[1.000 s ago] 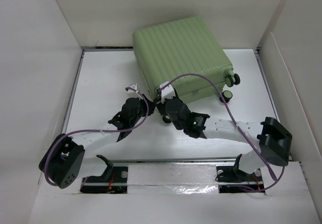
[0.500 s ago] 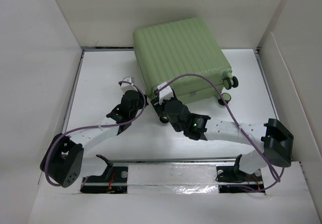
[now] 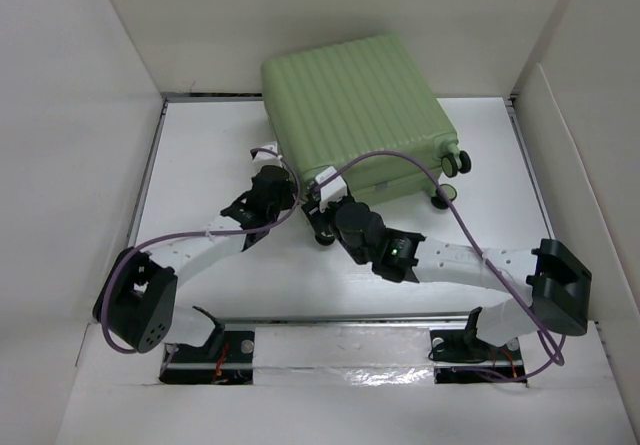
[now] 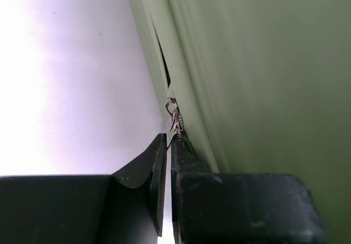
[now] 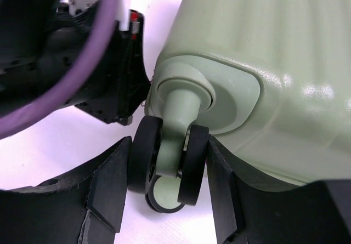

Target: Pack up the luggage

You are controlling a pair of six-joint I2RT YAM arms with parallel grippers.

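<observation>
The luggage [image 3: 360,115] lies closed on the table [image 3: 200,155], toward its far side. Our right hand [image 5: 167,145] grasps a spinner wheel [image 5: 143,156] at the near corner, bracing the case. Our left hand [image 4: 167,141] is clenched, its tips at the seam just beside the zipper pull [image 4: 173,112]; we cannot tell whether the pull is pinched. We judge the zipper is the step in hand. To work it well, we grip the wheel firmly and draw the left hand along the seam, never away from it.
</observation>
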